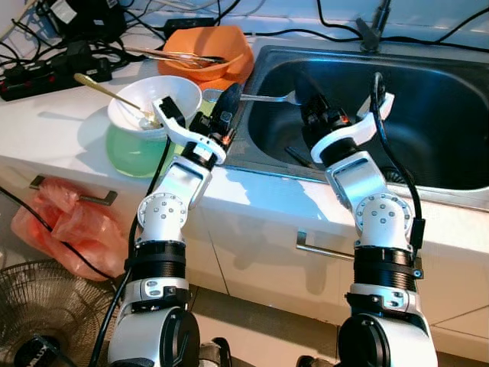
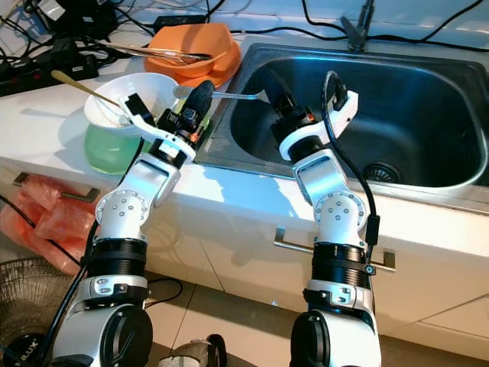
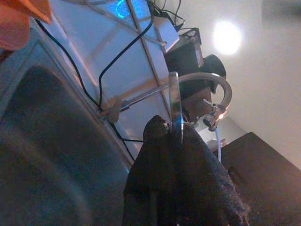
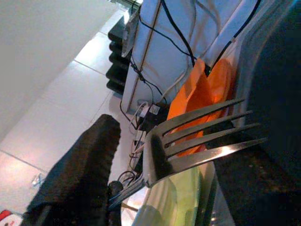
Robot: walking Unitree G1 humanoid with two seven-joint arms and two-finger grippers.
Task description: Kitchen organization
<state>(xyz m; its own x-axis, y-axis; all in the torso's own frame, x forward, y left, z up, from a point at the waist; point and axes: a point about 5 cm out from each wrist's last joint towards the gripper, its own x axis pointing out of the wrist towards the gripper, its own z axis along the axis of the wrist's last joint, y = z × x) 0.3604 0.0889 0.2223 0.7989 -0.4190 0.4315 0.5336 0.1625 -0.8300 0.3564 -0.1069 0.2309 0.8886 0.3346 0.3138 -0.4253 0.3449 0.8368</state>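
A metal fork (image 1: 263,97) hangs level over the left rim of the steel sink (image 1: 443,115). My left gripper (image 1: 228,105) is shut on its handle, beside the white bowl (image 1: 183,95). In the left wrist view the black fingers (image 3: 188,179) pinch the thin handle (image 3: 175,103) edge-on. My right gripper (image 1: 309,103) reaches over the basin to the fork's head. In the right wrist view the tines (image 4: 202,136) lie between its two spread fingers (image 4: 75,174), so it is open around them.
The white bowl holds a gold spoon (image 1: 103,88) and rests on a green bowl (image 1: 134,153). Behind it stand orange dishes (image 1: 221,46) with utensils, then power strips and cables (image 1: 53,65). A red bag (image 1: 69,225) hangs from a cabinet handle and a fan (image 1: 38,306) is on the floor at left.
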